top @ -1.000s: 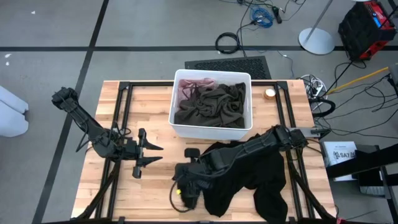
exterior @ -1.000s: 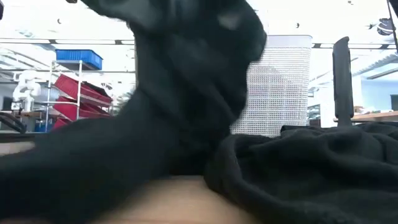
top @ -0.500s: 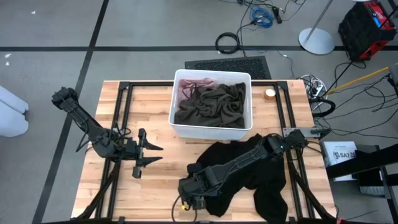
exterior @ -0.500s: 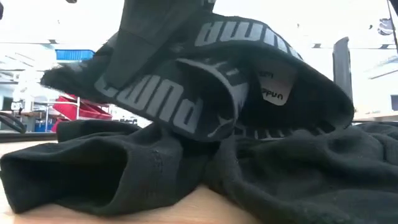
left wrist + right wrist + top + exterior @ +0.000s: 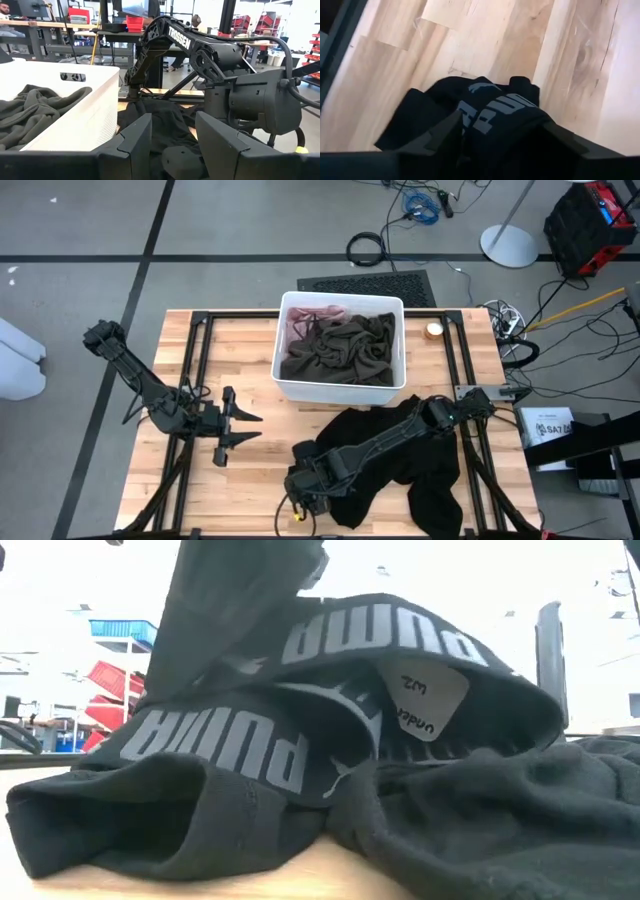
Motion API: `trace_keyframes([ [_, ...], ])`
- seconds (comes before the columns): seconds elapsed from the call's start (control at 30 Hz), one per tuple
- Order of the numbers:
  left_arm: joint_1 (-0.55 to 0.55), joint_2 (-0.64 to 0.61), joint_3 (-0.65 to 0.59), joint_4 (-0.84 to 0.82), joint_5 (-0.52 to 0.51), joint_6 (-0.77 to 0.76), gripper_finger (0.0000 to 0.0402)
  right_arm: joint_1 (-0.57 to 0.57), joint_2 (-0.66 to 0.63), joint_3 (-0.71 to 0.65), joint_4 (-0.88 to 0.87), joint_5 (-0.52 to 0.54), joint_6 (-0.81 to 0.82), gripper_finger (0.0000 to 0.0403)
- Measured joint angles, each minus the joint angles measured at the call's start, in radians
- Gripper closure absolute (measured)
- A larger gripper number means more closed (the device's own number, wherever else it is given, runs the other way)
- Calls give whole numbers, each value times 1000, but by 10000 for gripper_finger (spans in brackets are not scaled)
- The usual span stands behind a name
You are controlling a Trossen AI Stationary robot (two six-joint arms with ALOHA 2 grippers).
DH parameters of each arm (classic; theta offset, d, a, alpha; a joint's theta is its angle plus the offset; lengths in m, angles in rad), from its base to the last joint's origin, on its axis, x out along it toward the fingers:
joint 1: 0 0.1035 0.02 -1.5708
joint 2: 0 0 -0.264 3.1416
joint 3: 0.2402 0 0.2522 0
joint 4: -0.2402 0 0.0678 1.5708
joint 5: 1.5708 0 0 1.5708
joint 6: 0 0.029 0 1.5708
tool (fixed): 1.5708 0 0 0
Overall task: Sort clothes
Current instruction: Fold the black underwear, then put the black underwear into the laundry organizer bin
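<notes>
While the left claw (image 5: 232,428) waits open near the surface's left side, the black garment (image 5: 400,465) is under the half-open right claw (image 5: 305,485) at the surface's front edge; a sorting spot must be chosen next.

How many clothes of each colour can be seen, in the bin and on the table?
Black, on the table: 1
Olive-green, in the bin: 1
Pink, in the bin: 1
Total: 3 seen; others may lie hidden under these.
</notes>
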Motion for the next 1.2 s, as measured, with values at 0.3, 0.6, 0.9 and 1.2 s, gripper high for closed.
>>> trace_keyframes([
  [0.3,0,0,0,-2,8,-2,240,-41,27,-86,48,-3,-21,156],
  [0.6,0,0,0,-21,15,-11,240,-46,93,-104,57,-24,19,156],
  [0.9,0,0,0,-20,14,-12,240,-43,94,-105,45,-59,87,291],
  [1.2,0,0,0,-19,14,-15,240,-41,67,-101,44,-80,108,383],
])
